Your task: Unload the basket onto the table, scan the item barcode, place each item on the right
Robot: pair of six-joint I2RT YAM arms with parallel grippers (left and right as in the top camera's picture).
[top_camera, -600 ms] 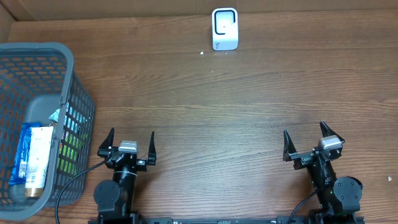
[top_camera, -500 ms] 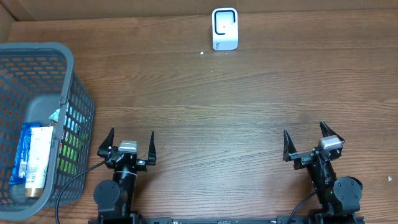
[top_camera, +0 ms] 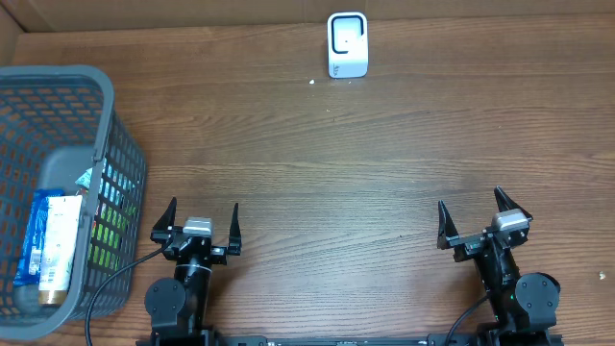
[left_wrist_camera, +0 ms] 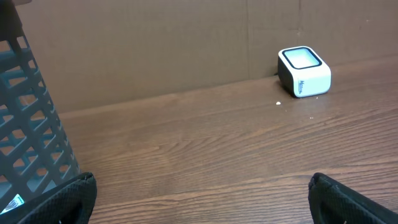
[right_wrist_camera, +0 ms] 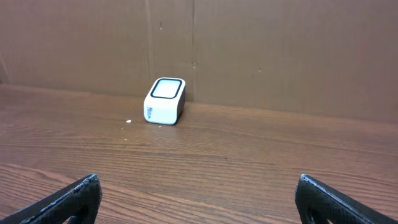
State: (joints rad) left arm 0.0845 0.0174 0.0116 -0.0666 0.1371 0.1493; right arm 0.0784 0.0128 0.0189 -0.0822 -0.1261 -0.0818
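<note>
Blue-and-white packet [top_camera: 48, 245], lying inside grey basket [top_camera: 106, 86], not yet picked; scanner [top_camera: 347, 44] well right of basket, window upward for barcodes; left gripper [top_camera: 204, 208] beside basket, right gripper [top_camera: 470, 202] far beyond, both wide, empty.

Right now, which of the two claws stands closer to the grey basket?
The left claw: it stands open just beside the grey basket, while the right claw, also open, is on the other side of the table, far from it.
</note>
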